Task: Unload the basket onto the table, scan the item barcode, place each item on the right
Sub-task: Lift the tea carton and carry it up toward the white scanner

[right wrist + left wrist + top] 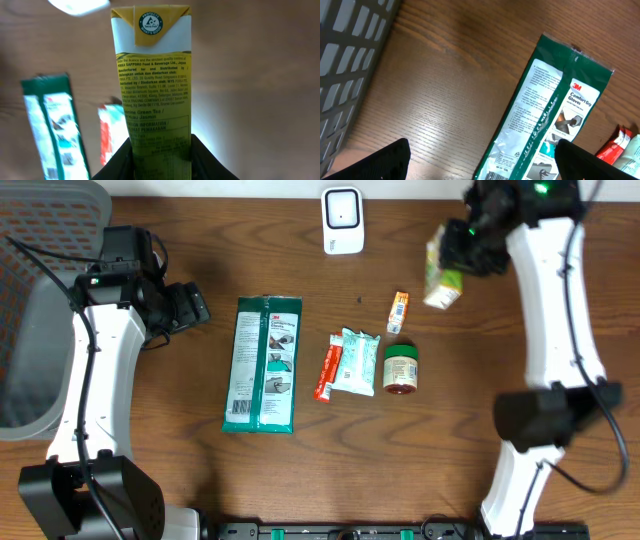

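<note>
Right wrist: carton btm off-frame

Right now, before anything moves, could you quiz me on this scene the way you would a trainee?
1. True or false: nothing grips the carton.
2. Which lies nearest the jar? A) glove pack B) teal packet C) scanner
3. Fill the gap: the left jaws stand ____ and hold nothing.

Key: 1 false, the right jaws are closed on it. 2 B. 3 open.
</note>
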Robot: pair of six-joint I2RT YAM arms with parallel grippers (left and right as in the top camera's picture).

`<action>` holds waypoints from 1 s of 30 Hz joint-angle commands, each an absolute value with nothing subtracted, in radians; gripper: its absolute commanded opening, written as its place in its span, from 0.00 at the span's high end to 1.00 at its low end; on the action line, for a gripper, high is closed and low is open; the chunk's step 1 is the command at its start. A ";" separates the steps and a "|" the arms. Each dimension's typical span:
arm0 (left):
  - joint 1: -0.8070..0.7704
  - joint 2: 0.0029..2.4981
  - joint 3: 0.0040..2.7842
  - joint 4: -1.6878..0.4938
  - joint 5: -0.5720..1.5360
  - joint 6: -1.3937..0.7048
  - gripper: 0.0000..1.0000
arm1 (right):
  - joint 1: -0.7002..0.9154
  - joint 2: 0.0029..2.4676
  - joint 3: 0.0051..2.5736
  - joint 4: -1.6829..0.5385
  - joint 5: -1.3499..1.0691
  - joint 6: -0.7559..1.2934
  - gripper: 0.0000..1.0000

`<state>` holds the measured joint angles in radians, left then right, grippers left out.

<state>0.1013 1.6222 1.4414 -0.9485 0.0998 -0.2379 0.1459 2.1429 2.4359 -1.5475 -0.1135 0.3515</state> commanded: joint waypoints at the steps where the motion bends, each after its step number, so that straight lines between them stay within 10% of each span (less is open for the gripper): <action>1: 0.106 1.627 1.444 -0.952 0.101 -0.232 0.08 | 0.195 2.303 2.634 -1.510 -0.170 0.343 0.75; 17: 0.106 1.627 1.444 -0.952 0.101 -0.232 0.08 | 0.334 2.586 2.696 -0.741 -0.054 0.381 0.76; 30: 0.106 1.627 1.444 -0.952 0.101 -0.232 0.08 | 0.426 2.649 2.693 -0.621 0.212 0.268 0.75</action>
